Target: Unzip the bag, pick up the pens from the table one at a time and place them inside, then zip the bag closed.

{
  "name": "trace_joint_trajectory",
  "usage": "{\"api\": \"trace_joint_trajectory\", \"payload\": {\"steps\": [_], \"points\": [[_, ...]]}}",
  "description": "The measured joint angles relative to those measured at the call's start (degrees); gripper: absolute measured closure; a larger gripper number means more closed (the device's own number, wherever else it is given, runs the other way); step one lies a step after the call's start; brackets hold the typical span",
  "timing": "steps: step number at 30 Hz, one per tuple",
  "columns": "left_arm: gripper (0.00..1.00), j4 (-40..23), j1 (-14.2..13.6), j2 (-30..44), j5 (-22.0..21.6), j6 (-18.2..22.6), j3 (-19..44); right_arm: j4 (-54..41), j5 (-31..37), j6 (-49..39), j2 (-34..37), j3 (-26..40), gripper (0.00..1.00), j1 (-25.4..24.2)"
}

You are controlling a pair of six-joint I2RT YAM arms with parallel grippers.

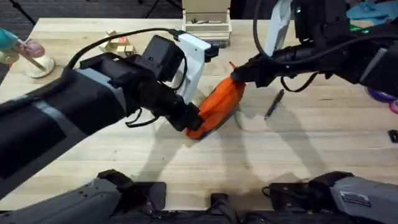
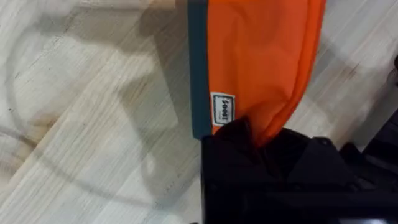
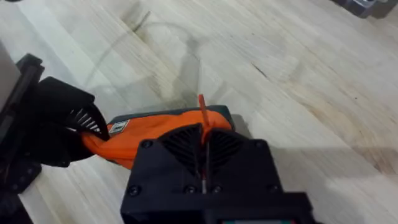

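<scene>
A: Jaws?
B: Left gripper (image 1: 189, 121) clamped on the bag (image 1: 219, 107) at its near end; right gripper (image 1: 239, 73) pinched shut on the orange zip pull (image 3: 202, 107) (far end).
A: Bag?
B: Mid-table (image 1: 298, 149), stretched between both; one dark pen (image 1: 273, 104) lies just beside it.

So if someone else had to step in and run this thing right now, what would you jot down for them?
Left gripper: shut on one end of the bag, holding it steady.
Right gripper: shut on the thin orange zipper pull at the bag's other end.
The bag sits mid-table, stretched between both arms. Whether the zipper is open cannot be told.
One dark pen lies on the table to the right of the bag, not yet picked up.
Left to do: finish the zipper step, load any pen still out, zip closed.
</scene>
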Motion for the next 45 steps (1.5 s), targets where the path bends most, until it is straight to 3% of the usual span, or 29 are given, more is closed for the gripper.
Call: {"api": "trace_joint_trajectory", "payload": {"steps": [14, 33, 45], "points": [[0.958, -0.5, 0.0, 0.0, -0.1, 0.0, 0.1, -0.8, -0.2, 0.2, -3.9, 0.0, 0.970, 1.7], [0.959, -4.2, 0.0, 0.0, -1.6, 0.0, -0.2, 1.2, 2.1, 0.2, -5.7, 1.8, 0.969, 18.1], [0.959, -4.3, -0.1, 0.0, -1.7, 0.0, -0.6, 1.1, 2.5, 0.2, -5.7, 2.2, 0.969, 20.6]]}}
